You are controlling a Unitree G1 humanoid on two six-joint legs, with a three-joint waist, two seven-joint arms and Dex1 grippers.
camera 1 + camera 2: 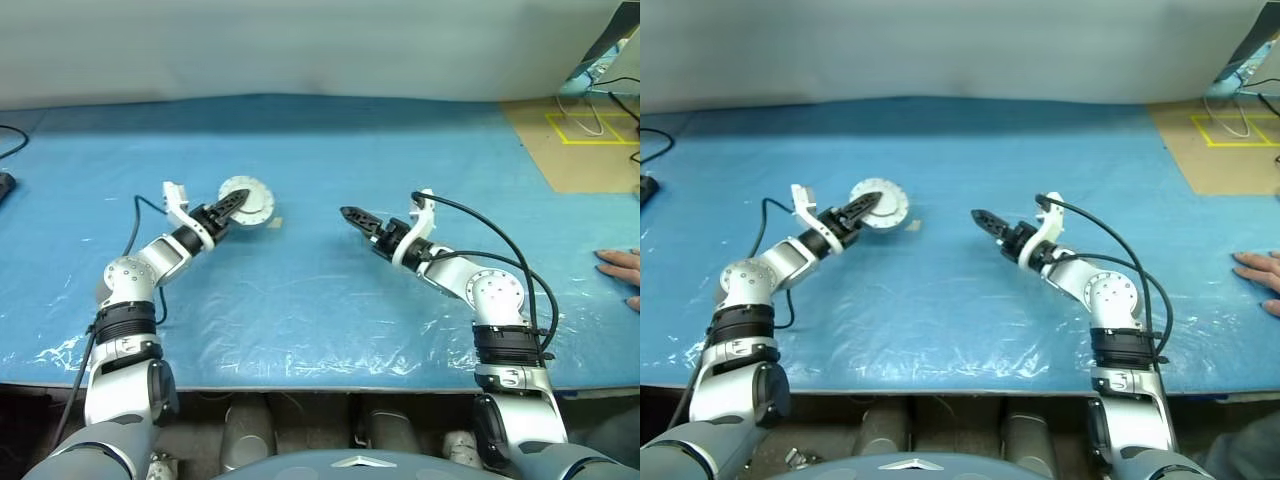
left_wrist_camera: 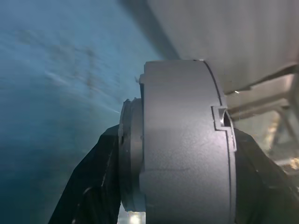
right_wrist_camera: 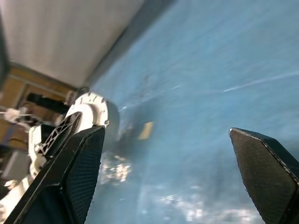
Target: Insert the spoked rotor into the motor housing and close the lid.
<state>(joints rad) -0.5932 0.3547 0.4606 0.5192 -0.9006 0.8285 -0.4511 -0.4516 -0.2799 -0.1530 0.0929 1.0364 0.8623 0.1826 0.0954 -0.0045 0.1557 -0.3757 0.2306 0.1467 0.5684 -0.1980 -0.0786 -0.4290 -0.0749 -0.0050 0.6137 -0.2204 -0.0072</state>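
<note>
My left gripper (image 1: 232,203) is shut on the motor housing (image 1: 247,200), a round silver-grey casing held on its edge left of the table's middle. In the left wrist view the housing (image 2: 182,140) shows edge-on between the two black fingers (image 2: 93,186), with a seam and a small notch near one face. I cannot tell whether that face is the lid. The spoked rotor is out of view. My right gripper (image 1: 352,215) hovers to the right of the housing, pointing toward it. It is open and holds nothing, its fingers (image 3: 79,177) wide apart.
A small tan piece (image 1: 277,222) lies on the blue table cover (image 1: 320,300) just right of the housing. A person's hand (image 1: 622,270) rests at the right edge. A brown board (image 1: 580,140) with yellow tape lies back right. A black cable (image 1: 10,145) runs at the far left.
</note>
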